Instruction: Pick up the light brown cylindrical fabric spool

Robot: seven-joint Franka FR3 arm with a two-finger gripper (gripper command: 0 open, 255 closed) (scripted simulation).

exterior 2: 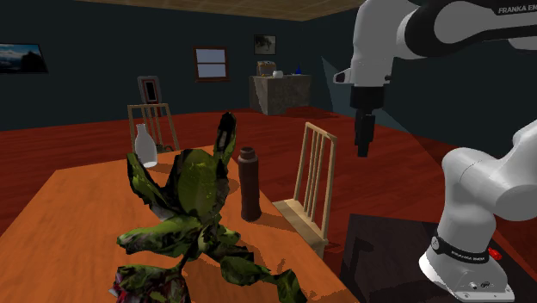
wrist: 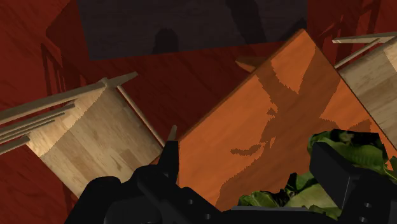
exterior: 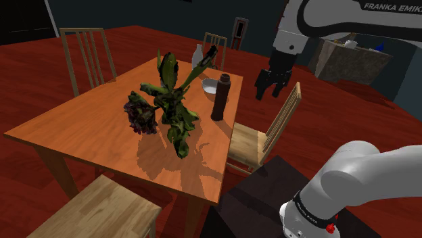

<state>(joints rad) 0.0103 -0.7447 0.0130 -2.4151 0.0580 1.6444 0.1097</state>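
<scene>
A dark brown upright cylinder [exterior: 220,98] with a narrower top stands on the orange wooden table [exterior: 88,128] near its edge toward the shoulder view's right. It is also seen in the second exterior view [exterior 2: 249,183]. My black gripper [exterior: 270,90] hangs open in the air beyond that edge, above a wooden chair [exterior: 260,138] and higher than the cylinder. In the second exterior view the gripper [exterior 2: 363,138] is seen edge-on. In the wrist view the gripper [wrist: 254,175] has its fingers apart over the table corner [wrist: 280,121], with nothing between them.
A large green leafy plant [exterior: 169,101] and a dark purple bloom [exterior: 140,113] lie mid-table. A white bowl [exterior: 210,86] and a white bottle [exterior: 197,55] stand behind the cylinder. More chairs stand at the front [exterior: 101,209] and back left [exterior: 84,54].
</scene>
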